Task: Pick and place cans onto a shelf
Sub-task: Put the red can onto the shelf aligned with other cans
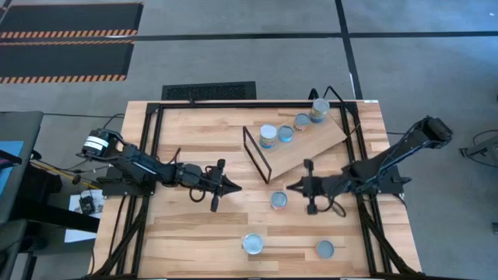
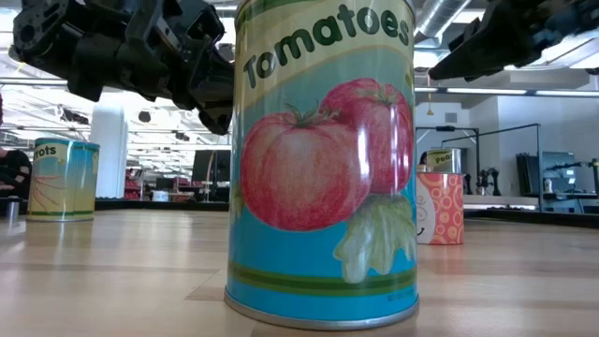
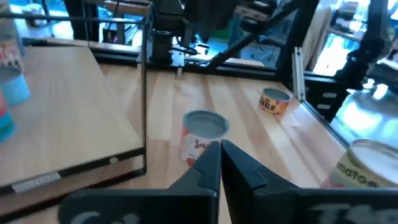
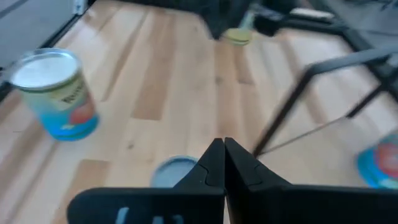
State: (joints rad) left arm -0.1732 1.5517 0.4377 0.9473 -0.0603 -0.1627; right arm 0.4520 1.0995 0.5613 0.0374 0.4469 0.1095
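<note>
— Where are the cans?

— Four cans are seen on the shelf [image 1: 303, 148], which lies tilted on the far half of the table [image 1: 194, 233]: a teal-sided can [image 1: 268, 136], a blue-topped one [image 1: 285, 134], a third [image 1: 303, 121] and a yellow-labelled can [image 1: 319, 110] at the far corner. Four more are left on the bare planks: a red-labelled can [image 1: 278, 201] between the two grippers, a Tomatoes can [image 1: 253, 244] near the front edge, a small can [image 1: 324, 249] to its right, and a carrots can under the left arm.

— And relative to the fingers?

— The red-labelled can [image 3: 203, 136] is seen just beyond the tips of the left gripper [image 3: 220, 149], apart from them. It is also found just ahead of the right gripper [image 4: 223, 149], its silver top [image 4: 175, 172] partly hidden behind those fingers. No can is held by either.

— How are the fingers set?

— Both pairs are pressed together, tips meeting in a point. In the high view the left gripper [image 1: 233, 186] and right gripper [image 1: 291, 187] are pointed at each other, near the shelf's black wire end [image 1: 255, 154].

— Anything else?

— In the low view the Tomatoes can [image 2: 323, 159] is seen close up, flanked by two other cans.
</note>
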